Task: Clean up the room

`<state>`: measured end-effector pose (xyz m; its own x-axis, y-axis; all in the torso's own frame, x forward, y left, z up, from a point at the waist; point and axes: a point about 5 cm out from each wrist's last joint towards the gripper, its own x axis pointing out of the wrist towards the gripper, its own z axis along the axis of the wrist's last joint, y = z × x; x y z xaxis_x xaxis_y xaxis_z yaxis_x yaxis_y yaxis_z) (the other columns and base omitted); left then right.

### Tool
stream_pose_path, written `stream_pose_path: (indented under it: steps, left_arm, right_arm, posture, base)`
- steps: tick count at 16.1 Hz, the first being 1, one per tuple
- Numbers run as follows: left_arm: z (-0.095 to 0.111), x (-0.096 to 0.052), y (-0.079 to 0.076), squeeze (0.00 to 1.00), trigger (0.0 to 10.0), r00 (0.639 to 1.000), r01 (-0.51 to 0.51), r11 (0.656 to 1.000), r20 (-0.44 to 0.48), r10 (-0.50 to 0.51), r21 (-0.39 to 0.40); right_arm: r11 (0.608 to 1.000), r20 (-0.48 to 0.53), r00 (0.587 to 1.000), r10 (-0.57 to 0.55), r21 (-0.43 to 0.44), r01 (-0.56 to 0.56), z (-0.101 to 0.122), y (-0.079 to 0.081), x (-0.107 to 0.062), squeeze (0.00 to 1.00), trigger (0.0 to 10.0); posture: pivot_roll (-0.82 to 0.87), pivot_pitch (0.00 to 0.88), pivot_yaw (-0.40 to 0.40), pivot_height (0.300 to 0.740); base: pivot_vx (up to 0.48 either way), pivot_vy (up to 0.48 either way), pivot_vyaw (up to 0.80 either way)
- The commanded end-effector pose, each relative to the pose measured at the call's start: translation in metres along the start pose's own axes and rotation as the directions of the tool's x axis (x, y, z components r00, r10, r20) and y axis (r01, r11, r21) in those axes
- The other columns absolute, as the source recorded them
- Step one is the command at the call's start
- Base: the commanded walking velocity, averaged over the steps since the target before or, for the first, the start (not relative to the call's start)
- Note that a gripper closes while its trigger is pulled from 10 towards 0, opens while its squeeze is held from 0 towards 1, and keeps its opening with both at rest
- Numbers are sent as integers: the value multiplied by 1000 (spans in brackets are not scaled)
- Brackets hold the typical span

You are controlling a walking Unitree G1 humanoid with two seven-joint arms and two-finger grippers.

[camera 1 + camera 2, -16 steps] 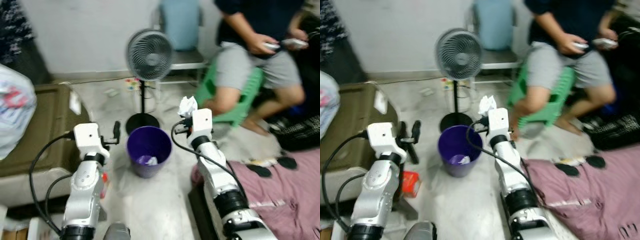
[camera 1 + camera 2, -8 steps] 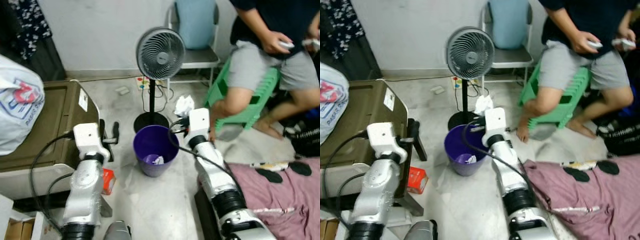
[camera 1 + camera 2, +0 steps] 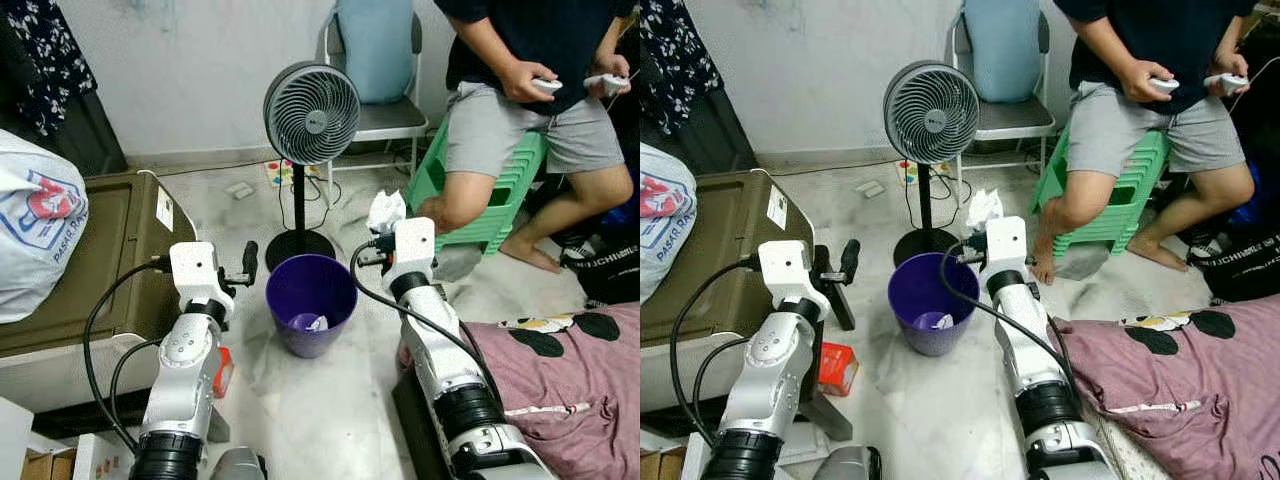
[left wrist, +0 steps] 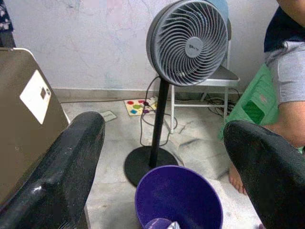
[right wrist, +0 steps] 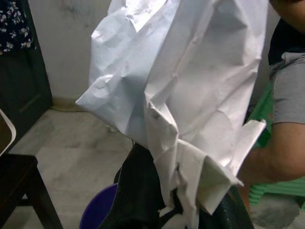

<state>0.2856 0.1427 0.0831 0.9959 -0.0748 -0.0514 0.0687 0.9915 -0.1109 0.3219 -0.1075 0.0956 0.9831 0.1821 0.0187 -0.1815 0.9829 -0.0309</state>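
Right wrist view, right end effector (image 5: pixel 183 210) clamped on crumpled white paper (image 5: pixel 181 90), round purple bin (image 3: pixel 311 301), left end effector (image 4: pixel 162 157) spread wide, empty.

Crumpled matt white paper (image 5: pixel 181 90), a smooth purple plastic bin (image 3: pixel 311 303), glossy black end-effector fingers (image 4: pixel 62 171) and a mottled, scuffed stone floor (image 3: pixel 300 410).

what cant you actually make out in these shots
- Bottom of the purple bin: head views show one white scrap inside; its wall hides whatever else lies there.
- Right gripper: in the right wrist view the crumpled paper covers its fingers.
- Person: cut off by the top edge in the head views.
- Label on the brown case: too small to read.
- White bag: cut by the left edge.
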Motion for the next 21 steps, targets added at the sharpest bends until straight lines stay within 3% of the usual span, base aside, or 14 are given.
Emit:
stream_pose_path:
  steps: [1,7,21]
  left_arm:
    - [2,2,-1,0,10000,1000,13,1000,8,-13,6]
    - [5,0,-2,0,10000,999,19,1000,37,-19,-8]
    - [4,0,-2,0,10000,999,16,1000,32,-15,-11]
  right_arm:
    - [1000,4,1000,-13,7,13,1,-3,-1,0,10000]
    - [1000,25,1000,4,-5,-4,7,1,3,0,10000]
    - [1000,39,999,29,4,-29,10,6,2,0,10000]
  posture:
    - [65,0,-6,740]
    - [74,0,-19,740]
    - [75,0,-19,740]
  base:
    - [0,0,0]
    - [0,0,0]
    - [335,0,0]
